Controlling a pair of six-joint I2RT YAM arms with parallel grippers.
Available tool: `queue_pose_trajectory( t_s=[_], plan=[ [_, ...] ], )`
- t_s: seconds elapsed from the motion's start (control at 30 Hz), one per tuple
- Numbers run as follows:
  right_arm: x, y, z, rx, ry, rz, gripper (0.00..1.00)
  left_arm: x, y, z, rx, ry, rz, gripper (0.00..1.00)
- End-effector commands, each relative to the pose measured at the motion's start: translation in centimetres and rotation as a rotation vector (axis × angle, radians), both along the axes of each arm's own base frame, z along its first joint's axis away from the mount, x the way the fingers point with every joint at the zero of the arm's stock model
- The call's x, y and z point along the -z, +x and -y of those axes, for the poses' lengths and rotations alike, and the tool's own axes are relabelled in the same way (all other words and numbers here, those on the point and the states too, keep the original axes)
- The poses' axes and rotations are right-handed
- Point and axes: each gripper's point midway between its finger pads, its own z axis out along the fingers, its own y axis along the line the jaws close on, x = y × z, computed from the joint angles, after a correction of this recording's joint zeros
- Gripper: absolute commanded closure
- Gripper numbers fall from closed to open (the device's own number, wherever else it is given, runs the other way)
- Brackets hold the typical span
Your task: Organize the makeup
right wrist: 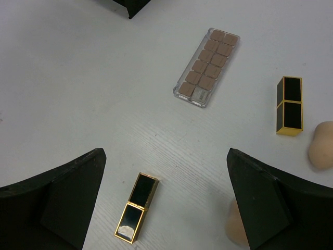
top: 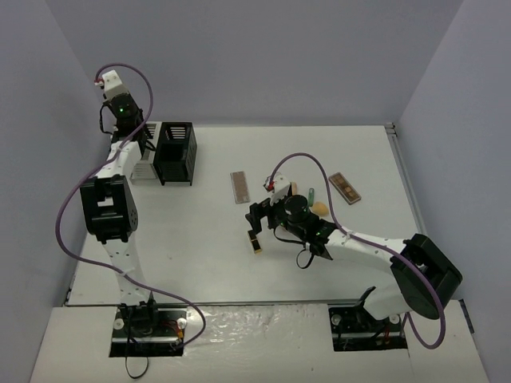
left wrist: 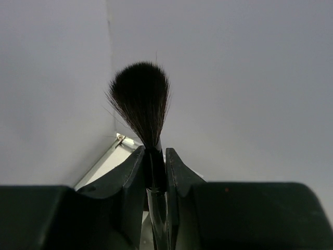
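Note:
My left gripper [left wrist: 154, 156] is shut on the black handle of a thin makeup brush, whose dark bristles [left wrist: 139, 99] fan out above the fingers, lifted off the table and facing the wall. The left wrist [top: 120, 112] is raised at the back left, over the bins. My right gripper [right wrist: 165, 153] hangs open above the table with nothing between its fingers. A black-and-gold lipstick [right wrist: 136, 207] [top: 255, 242] lies just below its left finger. A second lipstick [right wrist: 289, 105], a clear palette [right wrist: 207, 66] [top: 239, 187] and two peach sponges [right wrist: 322, 145] [right wrist: 235, 224] lie nearby.
A white slatted bin [top: 146, 163] and a black one [top: 176, 152] stand at the back left. Another palette [top: 345, 187] and a green tube [top: 311, 194] lie right of the right gripper. Walls close in on the table on three sides.

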Motion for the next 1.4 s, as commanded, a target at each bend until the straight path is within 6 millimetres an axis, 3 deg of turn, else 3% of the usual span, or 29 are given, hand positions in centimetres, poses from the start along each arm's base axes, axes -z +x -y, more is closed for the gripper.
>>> queue_pose_trajectory(
  t_s=[0.0, 0.07, 0.13, 0.2, 0.27, 0.3, 0.4, 0.47, 0.6, 0.73, 0.8, 0.9, 1.0, 1.23, 1.37],
  plan=[
    [-3.3, 1.2, -0.9, -0.009, 0.081, 0.084, 0.0, -4.3, 0.3, 0.6, 0.04, 0.006, 0.105, 0.98],
    [-3.4, 1.1, -0.9, -0.01, 0.082, 0.084, 0.0, -3.6, 0.4, 0.6, 0.045, 0.004, 0.092, 0.86],
    [-3.7, 1.1, -0.9, -0.01, 0.088, 0.089, 0.0, -3.5, 0.2, 0.7, 0.045, -0.001, 0.081, 0.66],
    [-3.9, 0.9, -0.8, -0.009, 0.091, 0.09, 0.0, -4.1, -0.3, 0.7, 0.041, -0.002, 0.084, 0.45],
    [-4.3, 0.8, -0.7, -0.011, 0.098, 0.093, 0.0, -6.0, -1.3, 0.7, 0.04, 0.001, 0.107, 0.33],
    [-4.6, 0.7, -0.7, -0.014, 0.106, 0.1, 0.0, -5.9, -1.6, 0.9, 0.044, -0.002, 0.096, 0.26],
    [-5.6, 0.5, -0.4, -0.009, 0.124, 0.109, 0.0, -9.6, -4.1, 1.7, 0.063, -0.003, 0.136, 0.17],
    [-6.6, 0.3, -0.1, 0.001, 0.14, 0.116, 0.0, -9.8, -5.4, 2.4, 0.08, -0.014, 0.117, 0.13],
    [-7.8, 0.3, 1.1, 0.055, 0.147, 0.113, 0.0, -12.9, -9.8, 4.8, 0.116, -0.033, 0.097, 0.08],
    [-9.5, 0.6, 3.4, 0.169, 0.146, 0.111, 0.0, -14.3, -15.1, 10.0, 0.206, -0.04, 0.01, 0.03],
    [-9.7, 0.6, 4.5, 0.218, 0.144, 0.102, 0.0, -13.4, -18.3, 13.6, 0.295, -0.046, -0.049, 0.03],
    [-10.0, 0.3, 6.5, 0.291, 0.138, 0.102, 0.0, -11.3, -21.3, 15.9, 0.345, -0.131, -0.099, 0.03],
    [-10.2, -0.3, 8.4, 0.343, 0.127, 0.099, 0.0, -7.9, -24.5, 18.4, 0.421, -0.249, -0.183, 0.03],
    [-8.0, -1.4, 10.9, 0.426, 0.092, 0.044, 0.0, -1.0, -29.3, 24.3, 0.592, -0.314, -0.417, 0.03],
    [-6.9, -1.8, 11.4, 0.449, 0.079, 0.007, 0.0, 2.4, -30.4, 26.2, 0.608, -0.323, -0.508, 0.03]
  ],
)
